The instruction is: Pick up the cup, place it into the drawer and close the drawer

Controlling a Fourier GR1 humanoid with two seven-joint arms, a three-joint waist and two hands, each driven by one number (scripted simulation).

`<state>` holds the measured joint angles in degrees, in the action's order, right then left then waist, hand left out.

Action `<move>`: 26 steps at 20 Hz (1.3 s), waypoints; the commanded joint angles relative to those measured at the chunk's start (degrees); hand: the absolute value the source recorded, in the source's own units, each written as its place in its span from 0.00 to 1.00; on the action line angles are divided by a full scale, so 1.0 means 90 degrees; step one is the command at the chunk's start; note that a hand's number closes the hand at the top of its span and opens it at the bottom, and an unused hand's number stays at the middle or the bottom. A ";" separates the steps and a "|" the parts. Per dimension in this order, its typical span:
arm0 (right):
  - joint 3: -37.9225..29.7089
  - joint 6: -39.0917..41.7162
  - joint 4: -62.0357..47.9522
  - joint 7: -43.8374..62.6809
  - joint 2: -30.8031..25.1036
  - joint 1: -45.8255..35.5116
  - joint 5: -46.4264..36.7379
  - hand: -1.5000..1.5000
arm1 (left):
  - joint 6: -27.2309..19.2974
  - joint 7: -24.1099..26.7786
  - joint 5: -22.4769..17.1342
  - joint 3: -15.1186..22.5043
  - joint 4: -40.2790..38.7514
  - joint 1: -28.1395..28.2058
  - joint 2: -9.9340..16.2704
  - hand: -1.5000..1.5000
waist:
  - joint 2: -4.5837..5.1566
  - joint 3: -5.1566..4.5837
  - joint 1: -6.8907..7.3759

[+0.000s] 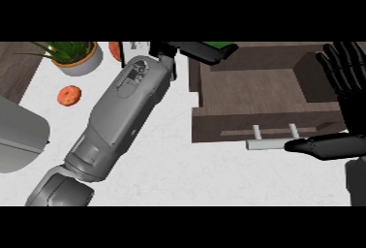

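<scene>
The dark wooden drawer (250, 118) stands open at the right, its white handle (270, 143) facing the counter's front. My left forearm runs from the lower left up to the far edge. There the left hand (187, 49) is curled round a green cup (221, 47), which it mostly hides. Hand and cup hang over the drawer's far left corner. My right hand (344, 68) shows at the right edge over the drawer's right side, open with its fingers straight up. Its thumb points left, close to the handle.
A potted plant (75, 57) stands at the far left, with an orange ring-shaped thing (68, 95) in front of it. Another orange thing (114, 49) lies by the left wrist. A grey rounded object (18, 138) sits at the left edge on the white counter (178, 169).
</scene>
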<state>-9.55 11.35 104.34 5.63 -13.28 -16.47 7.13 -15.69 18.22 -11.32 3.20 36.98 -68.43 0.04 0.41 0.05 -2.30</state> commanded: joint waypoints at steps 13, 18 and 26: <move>0.0302 0.0106 -0.0369 -0.0161 0.0157 -0.0630 0.0020 0.00 | 0.0129 -0.0998 -0.0634 0.1628 -0.2303 -0.1112 -0.0005 1.00 | 0.0223 0.0013 -0.0735; 0.0494 0.0296 -0.0335 -0.0148 0.0140 -0.0803 0.0066 0.00 | -0.0150 -0.0737 -0.0812 0.2095 -0.2137 -0.0706 -0.0005 0.00 | 0.0256 0.0010 -0.1070; 0.1145 0.1347 -0.0375 -0.0098 0.0325 -0.0934 0.0961 1.00 | 0.0121 0.0113 -0.1924 0.1561 -0.1614 -0.0553 -0.0005 0.00 | 0.0285 -0.0004 -0.1092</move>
<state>-2.53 18.85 100.43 4.50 -10.72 -24.37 12.82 -15.47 16.62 -24.83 18.56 20.38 -73.07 0.00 3.06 0.07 -11.71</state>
